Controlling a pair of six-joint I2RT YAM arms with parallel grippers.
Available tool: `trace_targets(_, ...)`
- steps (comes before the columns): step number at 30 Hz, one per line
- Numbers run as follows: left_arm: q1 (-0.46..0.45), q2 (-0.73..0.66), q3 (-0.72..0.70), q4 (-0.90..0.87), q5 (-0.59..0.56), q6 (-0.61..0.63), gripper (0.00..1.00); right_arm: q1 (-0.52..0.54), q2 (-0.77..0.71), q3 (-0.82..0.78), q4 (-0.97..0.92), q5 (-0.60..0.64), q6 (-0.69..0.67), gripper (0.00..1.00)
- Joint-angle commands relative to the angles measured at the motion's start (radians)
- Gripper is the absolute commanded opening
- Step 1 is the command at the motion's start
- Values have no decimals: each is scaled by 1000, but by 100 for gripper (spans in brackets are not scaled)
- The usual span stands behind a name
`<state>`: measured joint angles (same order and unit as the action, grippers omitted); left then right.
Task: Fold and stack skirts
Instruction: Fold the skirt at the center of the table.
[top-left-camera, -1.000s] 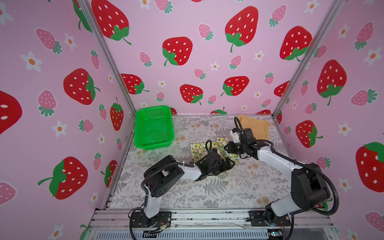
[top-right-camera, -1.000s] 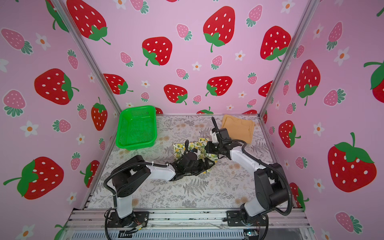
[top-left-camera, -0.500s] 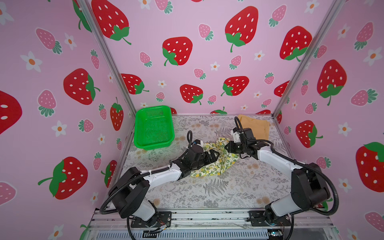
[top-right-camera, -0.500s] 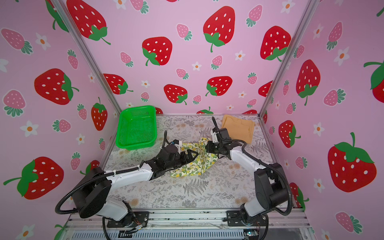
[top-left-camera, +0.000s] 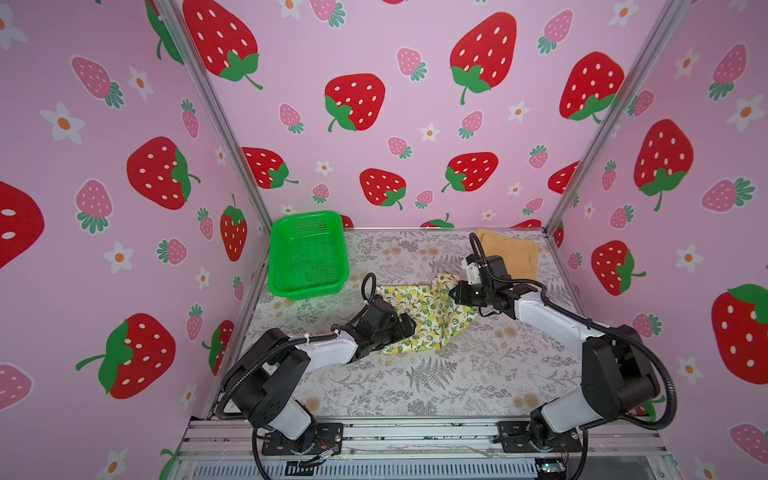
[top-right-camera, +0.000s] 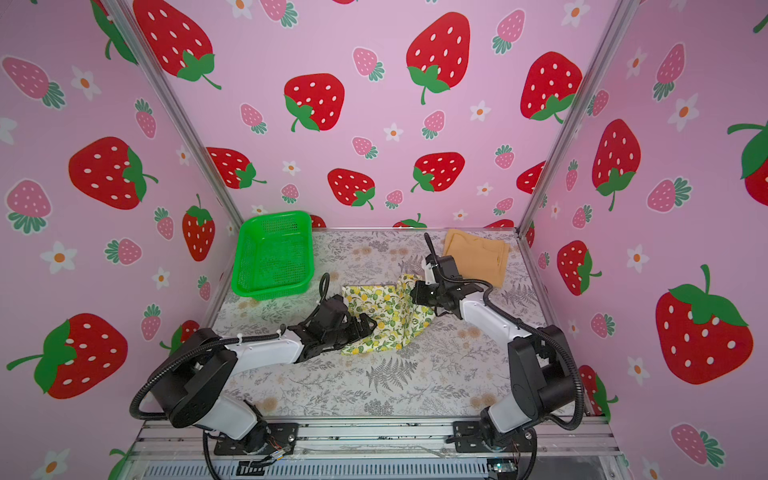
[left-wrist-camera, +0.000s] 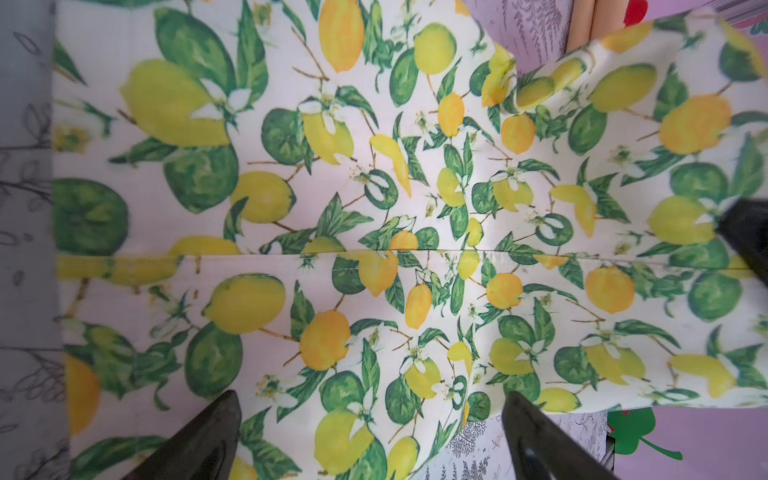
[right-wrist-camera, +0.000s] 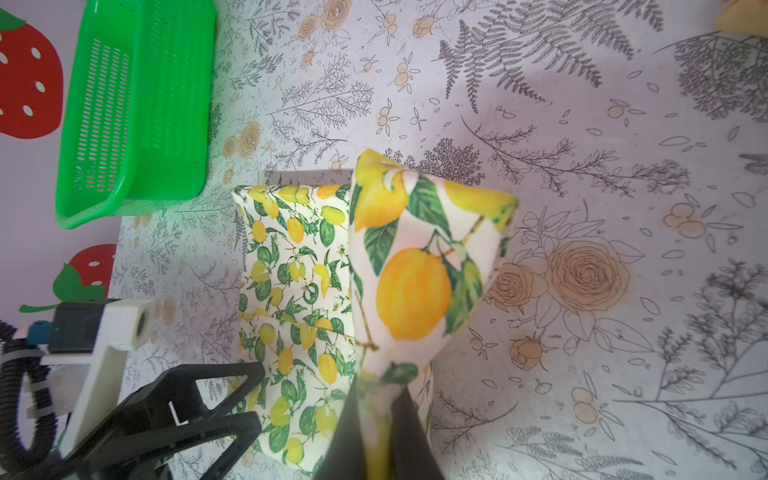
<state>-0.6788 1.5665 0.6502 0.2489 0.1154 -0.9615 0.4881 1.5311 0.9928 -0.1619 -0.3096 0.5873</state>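
The lemon-print skirt (top-left-camera: 424, 320) (top-right-camera: 386, 316) lies partly folded mid-table. Its far right corner is lifted and pinched between the jaws of my right gripper (top-left-camera: 453, 293) (top-right-camera: 413, 293) (right-wrist-camera: 378, 415), which is shut on it. My left gripper (top-left-camera: 409, 324) (top-right-camera: 370, 326) (left-wrist-camera: 370, 415) hovers open over the skirt's near left edge, its fingers (left-wrist-camera: 208, 440) spread wide and holding nothing. The lemon cloth (left-wrist-camera: 374, 208) fills the left wrist view, with a seam across it. The mustard skirt (top-left-camera: 509, 255) (top-right-camera: 478, 257) lies folded flat in the far right corner, behind the right arm.
A green mesh basket (top-left-camera: 307, 253) (top-right-camera: 272, 253) (right-wrist-camera: 137, 104) stands at the far left, against the left wall. Pink strawberry walls close off three sides. The floral table cover (top-left-camera: 436, 386) shows bare in front of the skirt.
My left gripper has drawn back to the left off the lemon skirt, uncovering the cloth, and its arm has lowered. The right gripper has kept hold of the raised corner in place.
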Motion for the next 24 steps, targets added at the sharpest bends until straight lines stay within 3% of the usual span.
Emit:
trace_targets(1, 3, 26, -7, 19, 6, 7, 99, -5, -2, -18, 62, -55, 53, 5)
trace_targets(13, -1, 86, -23, 86, 48, -20, 99, 22, 11, -63, 237, -177, 242, 6)
trace_targets(24, -10, 111, -1, 107, 63, -22, 99, 73, 103, -76, 367, -196, 352, 6)
